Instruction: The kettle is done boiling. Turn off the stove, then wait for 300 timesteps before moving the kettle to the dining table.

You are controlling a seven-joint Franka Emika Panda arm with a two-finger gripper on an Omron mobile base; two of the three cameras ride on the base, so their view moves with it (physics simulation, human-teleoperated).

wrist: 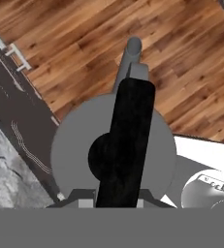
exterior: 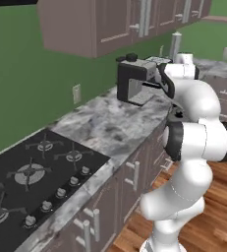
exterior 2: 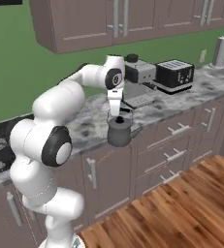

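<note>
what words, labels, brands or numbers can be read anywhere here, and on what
None can be read.
The black-and-silver toaster has small pale marks on its front, too blurred to read.
The small dark grey metallic kettle, held by the gripper, bears no text.
The flat black glass stove and its silver knobs show no markings.

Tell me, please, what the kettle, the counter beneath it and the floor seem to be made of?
The kettle: dull grey metal by its even sheen, with a matte black handle, perhaps plastic. The counter: grey-white stone, likely marble, by its mottled veining; its drawer fronts look like brown painted wood with silver bar pulls. The floor: glossy warm wooden planks, by the grain and board seams.
</note>
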